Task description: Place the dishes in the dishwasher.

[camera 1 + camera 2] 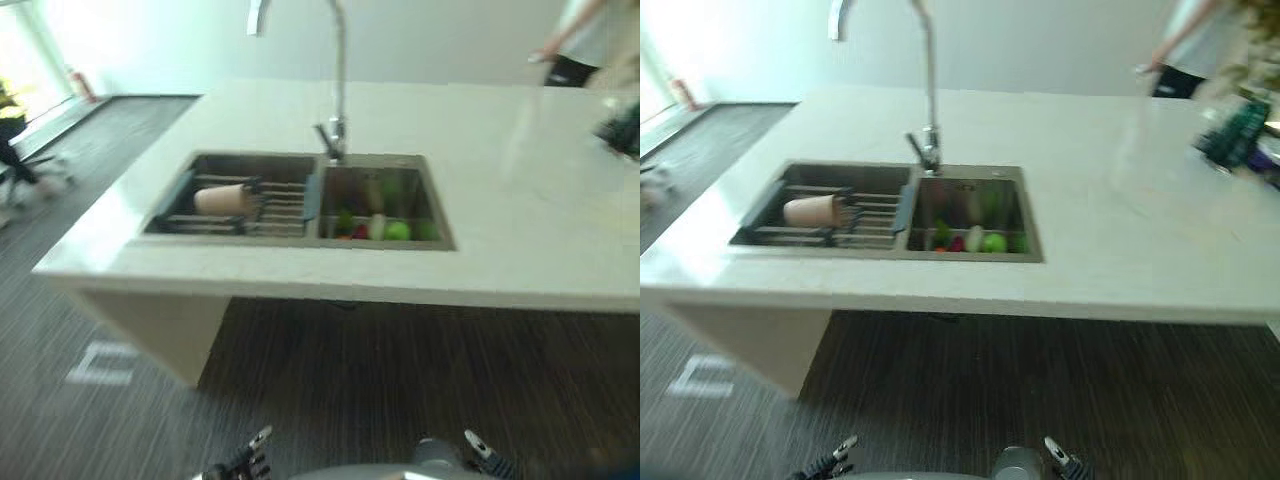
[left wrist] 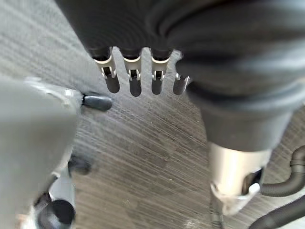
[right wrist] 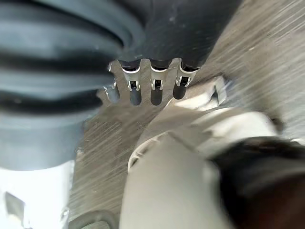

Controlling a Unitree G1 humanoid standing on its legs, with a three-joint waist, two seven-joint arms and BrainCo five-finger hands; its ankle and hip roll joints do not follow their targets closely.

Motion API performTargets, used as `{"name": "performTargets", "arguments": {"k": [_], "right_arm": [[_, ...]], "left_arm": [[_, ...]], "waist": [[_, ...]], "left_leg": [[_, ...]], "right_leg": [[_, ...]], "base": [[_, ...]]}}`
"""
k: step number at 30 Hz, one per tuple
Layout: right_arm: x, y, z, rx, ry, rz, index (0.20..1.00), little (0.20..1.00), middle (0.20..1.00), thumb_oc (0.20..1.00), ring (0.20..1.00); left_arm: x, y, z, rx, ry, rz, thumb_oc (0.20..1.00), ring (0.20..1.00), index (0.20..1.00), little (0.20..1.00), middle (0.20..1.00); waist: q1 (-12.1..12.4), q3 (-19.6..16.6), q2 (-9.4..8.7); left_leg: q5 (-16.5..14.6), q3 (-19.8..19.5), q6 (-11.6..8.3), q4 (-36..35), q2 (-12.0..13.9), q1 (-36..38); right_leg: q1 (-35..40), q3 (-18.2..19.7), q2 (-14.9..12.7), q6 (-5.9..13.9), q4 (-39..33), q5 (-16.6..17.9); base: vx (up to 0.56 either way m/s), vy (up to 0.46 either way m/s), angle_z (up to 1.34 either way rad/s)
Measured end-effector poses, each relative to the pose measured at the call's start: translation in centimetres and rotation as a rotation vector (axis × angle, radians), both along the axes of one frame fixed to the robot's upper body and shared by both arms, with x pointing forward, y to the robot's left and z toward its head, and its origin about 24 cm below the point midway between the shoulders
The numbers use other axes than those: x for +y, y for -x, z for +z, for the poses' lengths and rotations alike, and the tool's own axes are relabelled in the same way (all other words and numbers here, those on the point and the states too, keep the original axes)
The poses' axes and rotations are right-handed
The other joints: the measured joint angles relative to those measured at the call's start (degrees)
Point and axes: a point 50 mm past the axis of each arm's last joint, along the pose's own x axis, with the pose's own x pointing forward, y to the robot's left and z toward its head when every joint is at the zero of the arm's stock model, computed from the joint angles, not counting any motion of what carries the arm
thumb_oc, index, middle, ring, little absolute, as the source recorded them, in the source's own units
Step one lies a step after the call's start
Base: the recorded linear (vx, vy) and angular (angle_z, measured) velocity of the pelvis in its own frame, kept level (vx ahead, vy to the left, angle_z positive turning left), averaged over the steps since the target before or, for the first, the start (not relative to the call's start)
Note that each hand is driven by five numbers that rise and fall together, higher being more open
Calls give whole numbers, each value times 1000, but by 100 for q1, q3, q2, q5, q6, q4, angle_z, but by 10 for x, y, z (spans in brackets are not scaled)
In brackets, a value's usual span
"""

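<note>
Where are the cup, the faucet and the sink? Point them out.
cup (image 1: 222,199): left eye view, its side.
faucet (image 1: 339,70): left eye view, its upright pipe.
sink (image 1: 436,212): left eye view, its right wall.

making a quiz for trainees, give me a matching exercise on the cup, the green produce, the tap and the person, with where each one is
Things:
1. tan cup
2. green produce
3. tap
4. person

Places:
A. right sink basin
B. far right, beyond the counter
C. on its side on the rack in the left sink basin
D. behind the sink, between the two basins

Pairs: 1-C, 2-A, 3-D, 4-B
</note>
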Motion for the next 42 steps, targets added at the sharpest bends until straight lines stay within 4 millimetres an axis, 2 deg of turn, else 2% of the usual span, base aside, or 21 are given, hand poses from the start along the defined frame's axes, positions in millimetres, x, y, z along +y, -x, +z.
{"name": "performTargets", "arguments": {"k": [1, 2, 3, 5, 9, 10, 12, 13, 15, 17, 20, 21, 25, 26, 29, 32, 34, 35, 36, 38, 42], "right_arm": [[2, -1, 0, 1, -4, 1, 1000, 1000, 1000, 1000, 1000], [3, -1, -1, 3, -4, 4, 1000, 1000, 1000, 1000, 1000], [1, -1, 0, 5, 2, 7, 1000, 1000, 1000, 1000, 1000], [-7, 0, 2, -5, 27, 6, 1000, 1000, 1000, 1000, 1000], [-22, -10, 8, -34, 69, 12, 1000, 1000, 1000, 1000, 1000], [-24, -12, 9, -38, 74, 13, 1000, 1000, 1000, 1000, 1000], [-27, -21, 12, -51, 86, 16, 1000, 1000, 1000, 1000, 1000], [-31, -26, 14, -56, 100, 21, 1000, 1000, 1000, 1000, 1000], [-34, -36, 16, -53, 111, 24, 1000, 1000, 1000, 1000, 1000], [-35, -43, 19, -70, 115, 27, 1000, 1000, 1000, 1000, 1000], [-47, -21, 17, -8, 138, 16, 1000, 1000, 1000, 1000, 1000], [-49, -12, 15, 17, 144, 10, 1000, 1000, 1000, 1000, 1000], [-49, 4, 12, 60, 140, -11, 1000, 1000, 1000, 1000, 1000], [-45, 10, 9, 75, 130, -17, 1000, 1000, 1000, 1000, 1000], [-20, 19, 0, 88, 54, -53, 1000, 1000, 1000, 1000, 1000], [-16, 23, -1, 93, 37, -56, 1000, 1000, 1000, 1000, 1000], [-14, 24, -1, 92, 24, -53, 1000, 1000, 1000, 1000, 1000], [-12, 24, -2, 90, 12, -45, 1000, 1000, 1000, 1000, 1000], [-9, 23, -2, 90, 3, -22, 1000, 1000, 1000, 1000, 1000], [-6, 22, -3, 91, -5, 18, 1000, 1000, 1000, 1000, 1000], [-5, 28, -4, 124, -17, 16, 1000, 1000, 1000, 1000, 1000]], "left_arm": [[3, -1, 1, -1, -10, 5, 1000, 1000, 1000, 1000, 1000], [7, 0, 2, 1, -19, 6, 1000, 1000, 1000, 1000, 1000], [8, 6, 1, 13, -23, 11, 1000, 1000, 1000, 1000, 1000], [2, 10, -1, 23, -10, 12, 1000, 1000, 1000, 1000, 1000], [-6, 8, -3, 14, 1, 31, 1000, 1000, 1000, 1000, 1000], [-6, 8, -3, 9, -5, 37, 1000, 1000, 1000, 1000, 1000], [-7, 0, -3, -19, -16, 42, 1000, 1000, 1000, 1000, 1000], [-11, 4, -4, -10, -8, 44, 1000, 1000, 1000, 1000, 1000], [-8, 3, -3, -6, -26, 47, 1000, 1000, 1000, 1000, 1000], [-1, 9, -3, 28, -58, 49, 1000, 1000, 1000, 1000, 1000], [-3, 22, -6, 59, -65, 57, 1000, 1000, 1000, 1000, 1000], [-5, 22, -6, 55, -62, 57, 1000, 1000, 1000, 1000, 1000], [-12, 24, -8, 53, -52, 38, 1000, 1000, 1000, 1000, 1000], [-13, 20, -8, 38, -54, 26, 1000, 1000, 1000, 1000, 1000], [-1, 16, -5, 37, -83, 4, 1000, 1000, 1000, 1000, 1000], [6, 15, -3, 50, -106, -25, 1000, 1000, 1000, 1000, 1000], [15, 19, -1, 79, -137, -20, 1000, 1000, 1000, 1000, 1000], [20, 21, 0, 89, -154, -15, 1000, 1000, 1000, 1000, 1000], [25, 21, 1, 98, -180, -8, 1000, 1000, 1000, 1000, 1000], [26, 26, 1, 122, -194, 2, 1000, 1000, 1000, 1000, 1000], [22, 32, -2, 149, -202, 8, 1000, 1000, 1000, 1000, 1000]], "waist": [[20, -4, -105], [34, -21, -223], [106, -87, -354], [193, -89, -339], [241, -57, -247], [249, -32, -263], [312, 81, -493], [397, 82, -407], [377, 85, -217], [350, 57, -169], [310, -88, -55], [313, -129, -10], [319, -192, 65], [298, -260, 86], [285, -443, -402], [217, -449, -392], [171, -420, -295], [155, -418, -287], [171, -430, -312], [219, -446, -391], [214, -474, -508]], "left_leg": [[0, 17, -1, 2, -1, 22], [-28, 70, -47, 2, 0, 62], [-86, 144, -140, 3, 9, 130], [-138, 136, -233, 4, 90, 163], [-281, 163, -544, 535, 150, 26], [-360, 163, -669, 996, 150, -148], [-312, 115, -1182, 3581, 288, -1366], [-325, 84, -1236, 3724, 517, -1628], [-159, 118, -1088, 2301, 1184, -1727], [496, 22, -1151, 108, 1621, -1254], [942, -614, -1442, 1, 1864, -996], [941, -736, -1464, -1, 1853, -906], [949, -226, -1420, -2, 1579, -595], [756, -120, -1267, 34, 1403, -546], [546, -160, -888, -4, 783, -528], [332, -32, -527, -5, 429, -381], [257, 61, -342, -4, 371, -357], [253, 114, -338, -3, 385, -378], [292, 211, -406, 0, 399, -444], [339, 276, -367, 37, 376, -475], [329, 128, -524, 36, 371, -397]], "right_leg": [[111, -78, 183, -44, -369, 33], [264, -223, 360, -251, -769, 162], [492, -310, 517, -654, -1283, 493], [765, -271, 702, -992, -1712, 773], [1181, -250, 813, -1109, -2315, 904], [1238, -164, 769, -1049, -2364, 850], [1359, -91, 498, -1148, -2365, 759], [1442, -26, 517, -1122, -2366, 737], [1435, -23, 737, -1125, -2368, 692], [1443, 100, 858, -1094, -2365, 686], [1501, 142, 833, -1053, -2324, 695], [1515, 151, 835, -1016, -2322, 690], [1506, 106, 594, -707, -2322, 749], [1533, 47, 469, -515, -2322, 775], [1554, 14, -160, -271, -2239, 826], [1237, 55, -630, -151, -1419, 935], [674, 227, -762, 7, -555, 940], [498, 338, -707, 137, -437, 804], [502, 264, -511, 189, -984, 767], [655, 242, -229, 69, -2140, 953], [1065, 317, -142, -204, -2353, 1184]], "base": [[144, -20, -12], [153, -30, -16], [126, -32, -20], [114, -40, -13], [108, -70, 4], [43, -53, 3], [105, 74, -10], [171, 197, -24], [182, 248, -32], [188, 261, -47], [190, 344, -8], [185, 394, 11], [157, 306, 12], [231, 420, 29], [177, 308, 18], [138, 174, -11], [129, -55, -28], [81, -165, -20], [118, -311, -28], [99, -298, -17], [53, -116, 20]]}}
